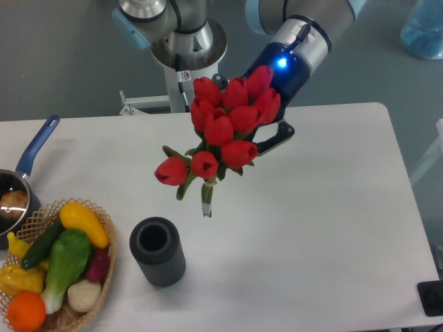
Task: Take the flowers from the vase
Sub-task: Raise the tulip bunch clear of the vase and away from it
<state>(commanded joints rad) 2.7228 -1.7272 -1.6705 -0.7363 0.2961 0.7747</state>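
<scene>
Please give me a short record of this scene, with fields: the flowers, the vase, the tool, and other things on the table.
flowers: red tulip bunch, held in the air, stems clear of the vase
vase: dark grey, upright on the table, mouth empty
tool: behind the blooms, shut on the bunch
other things: wicker basket of produce and blue-handled saucepan at the left edge
</scene>
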